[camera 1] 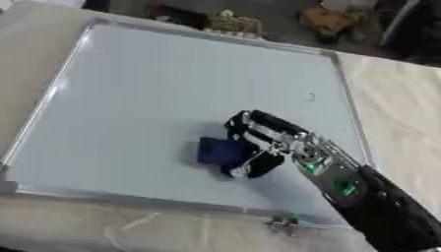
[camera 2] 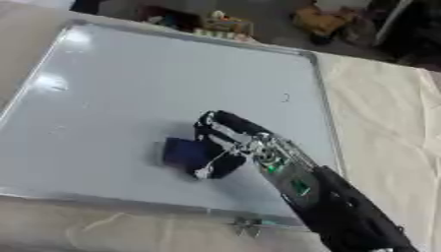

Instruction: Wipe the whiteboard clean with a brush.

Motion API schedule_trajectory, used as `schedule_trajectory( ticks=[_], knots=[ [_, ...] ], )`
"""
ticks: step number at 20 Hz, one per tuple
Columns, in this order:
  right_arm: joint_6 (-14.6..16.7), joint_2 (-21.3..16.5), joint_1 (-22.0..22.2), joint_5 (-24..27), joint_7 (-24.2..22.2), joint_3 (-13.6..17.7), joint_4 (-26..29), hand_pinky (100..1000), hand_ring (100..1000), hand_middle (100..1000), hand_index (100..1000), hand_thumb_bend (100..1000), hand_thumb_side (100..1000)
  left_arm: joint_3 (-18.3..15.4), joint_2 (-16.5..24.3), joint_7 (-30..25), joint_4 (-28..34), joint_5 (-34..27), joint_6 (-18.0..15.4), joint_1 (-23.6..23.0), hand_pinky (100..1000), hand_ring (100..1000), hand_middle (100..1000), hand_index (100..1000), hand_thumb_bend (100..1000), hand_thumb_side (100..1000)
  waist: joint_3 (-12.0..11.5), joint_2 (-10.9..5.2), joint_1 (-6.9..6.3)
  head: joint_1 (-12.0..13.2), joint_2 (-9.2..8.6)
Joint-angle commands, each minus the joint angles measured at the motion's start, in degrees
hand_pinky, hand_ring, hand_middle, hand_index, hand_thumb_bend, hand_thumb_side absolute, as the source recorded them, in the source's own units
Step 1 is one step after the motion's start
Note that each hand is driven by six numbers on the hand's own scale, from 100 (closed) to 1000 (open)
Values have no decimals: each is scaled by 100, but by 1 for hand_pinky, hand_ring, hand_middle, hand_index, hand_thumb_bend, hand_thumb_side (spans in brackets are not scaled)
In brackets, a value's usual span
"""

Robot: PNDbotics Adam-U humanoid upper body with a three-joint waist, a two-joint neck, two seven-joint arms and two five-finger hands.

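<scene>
Mostly done, by my read. My right hand [camera 1: 258,142] comes in from the 5 o'clock corner and sits a little below the middle of the whiteboard [camera 1: 155,88], its fingers curled down around the dark blue brush [camera 1: 220,151]; the brush pokes out on the 9 o'clock side of the hand and appears to lie flat on the surface, though I cannot confirm contact under the fingers. Left hand shows in neither eye view. The board lies flat on the cloth-covered table [camera 2: 388,128], askew in view, with its metal frame running toward 12 o'clock. Nearly all of the surface I can see reads blank and pale, with only glare patches toward 10 o'clock. One small dark mark [camera 1: 312,97] remains near the right frame edge, at about 1 o'clock from the hand and well apart from it. Whether anything is left beneath the hand and forearm I cannot tell, since they hide a strip running down to the 5 o'clock corner. My judgement: what remains is a pass up toward 1 o'clock to take that mark, then a check of the covered strip once the arm is clear. Clutter beyond the far edge is not part of the job.
</scene>
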State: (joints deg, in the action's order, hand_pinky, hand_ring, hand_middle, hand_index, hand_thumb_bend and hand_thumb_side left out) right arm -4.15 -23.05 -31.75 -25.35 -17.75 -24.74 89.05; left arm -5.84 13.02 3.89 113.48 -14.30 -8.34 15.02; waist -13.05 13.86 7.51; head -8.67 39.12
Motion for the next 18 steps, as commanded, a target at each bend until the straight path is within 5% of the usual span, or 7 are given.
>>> schedule_trajectory(
  ticks=[1,18],
  knots=[
    [-23,-227,-70,76,119,138,181,796,874,411,100,408,121,-41,37,-4,111,29,-9,22,421,485,442,626,106,1000,3,-70,-77,-9,-66],
    [-252,-796,-274,132,688,684,39,785,864,366,100,408,167,-42,31,-24,111,45,-28,-6,421,484,440,624,104,1000,-17,-44,-107,-119,-299]
  ],
)
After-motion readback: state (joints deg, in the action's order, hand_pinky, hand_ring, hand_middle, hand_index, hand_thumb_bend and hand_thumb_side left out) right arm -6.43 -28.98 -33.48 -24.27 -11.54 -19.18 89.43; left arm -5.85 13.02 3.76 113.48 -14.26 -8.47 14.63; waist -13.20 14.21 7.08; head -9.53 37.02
